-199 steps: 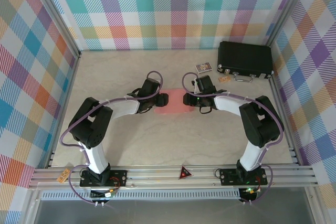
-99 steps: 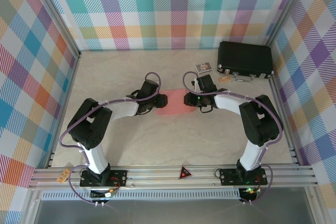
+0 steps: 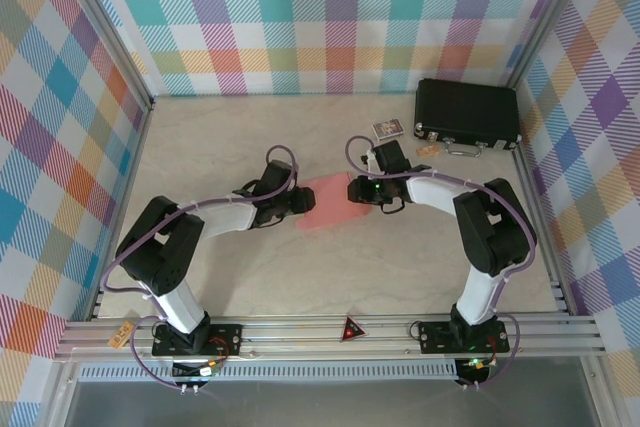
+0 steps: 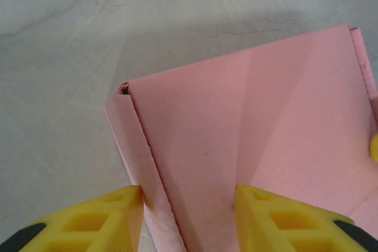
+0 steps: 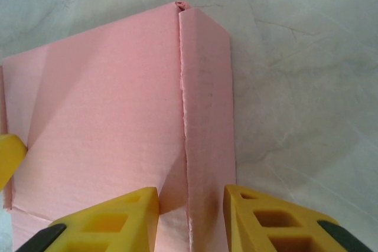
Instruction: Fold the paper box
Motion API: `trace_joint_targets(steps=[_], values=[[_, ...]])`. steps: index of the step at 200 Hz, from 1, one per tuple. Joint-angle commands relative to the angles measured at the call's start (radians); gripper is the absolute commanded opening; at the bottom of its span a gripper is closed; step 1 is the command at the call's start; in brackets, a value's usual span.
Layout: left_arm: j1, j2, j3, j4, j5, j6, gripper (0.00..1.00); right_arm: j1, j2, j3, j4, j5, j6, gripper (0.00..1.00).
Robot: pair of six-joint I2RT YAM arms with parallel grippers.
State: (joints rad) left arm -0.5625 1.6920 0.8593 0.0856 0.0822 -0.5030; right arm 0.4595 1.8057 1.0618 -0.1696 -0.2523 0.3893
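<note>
My left gripper (image 3: 299,204) is clamped on the left end of the salmon-pink thin-card paper box (image 3: 330,202), near the middle of the pale marbled table (image 3: 200,137). In the left wrist view the left gripper (image 4: 186,216) has its yellow fingers (image 4: 88,219) set fairly wide, one against the narrow folded-up side wall and the other against the broad flat panel, so the pink card (image 4: 254,122) fills the whole gap and is pinched between them. A soft crease runs across that panel, and at the far right edge of this view I can see a sliver of the other arm's yellow finger (image 4: 374,147). From above, the box sits skewed between the two wrists, its left end nearer to me and its right end farther away; I cannot tell whether it rests on the table or is held just off it. My right gripper (image 3: 357,190) grips the box's right end: in the right wrist view (image 5: 192,216) its yellow fingers (image 5: 266,219) stand closer together, nipping the upright side wall along its fold line, with the wide panel (image 5: 106,104) spreading away to the left. Farther right and towards the back lie a small printed card (image 3: 387,128) and a large black rectangular case (image 3: 467,112), both well apart from the box.
</note>
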Motion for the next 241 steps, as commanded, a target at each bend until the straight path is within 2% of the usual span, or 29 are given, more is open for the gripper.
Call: trace_joint_targets(steps=[1,49,74,87,112,148,166,184,218,241], values=[[-0.019,-0.021,-0.071,-0.043,0.066,-0.068,0.43,0.012,0.074,0.077,-0.085,-0.006,-0.08,0.37],[-0.051,-0.078,-0.18,0.054,0.07,-0.212,0.43,0.011,0.207,0.252,-0.141,-0.065,-0.197,0.37],[-0.078,-0.09,-0.206,0.079,0.072,-0.253,0.45,0.011,0.256,0.324,-0.177,-0.059,-0.242,0.41],[-0.09,-0.1,-0.213,0.088,0.071,-0.267,0.46,0.011,0.264,0.348,-0.188,-0.034,-0.247,0.47],[-0.094,-0.165,-0.229,0.072,0.043,-0.266,0.57,-0.009,0.231,0.383,-0.195,0.003,-0.189,0.55],[-0.094,-0.29,-0.169,-0.134,-0.089,-0.159,0.7,-0.048,0.119,0.374,-0.194,0.07,-0.107,0.63],[-0.088,-0.317,-0.122,-0.228,-0.166,-0.083,0.75,-0.072,0.057,0.34,-0.189,0.053,-0.069,0.65],[-0.06,-0.311,-0.073,-0.271,-0.193,0.006,0.78,-0.093,-0.013,0.27,-0.169,0.005,-0.026,0.66],[0.026,-0.205,0.03,-0.261,-0.105,0.173,0.8,-0.1,-0.143,0.059,-0.083,-0.102,0.068,0.66],[0.085,-0.111,0.1,-0.246,-0.023,0.231,0.75,-0.099,-0.206,-0.092,0.025,-0.192,0.171,0.64]])
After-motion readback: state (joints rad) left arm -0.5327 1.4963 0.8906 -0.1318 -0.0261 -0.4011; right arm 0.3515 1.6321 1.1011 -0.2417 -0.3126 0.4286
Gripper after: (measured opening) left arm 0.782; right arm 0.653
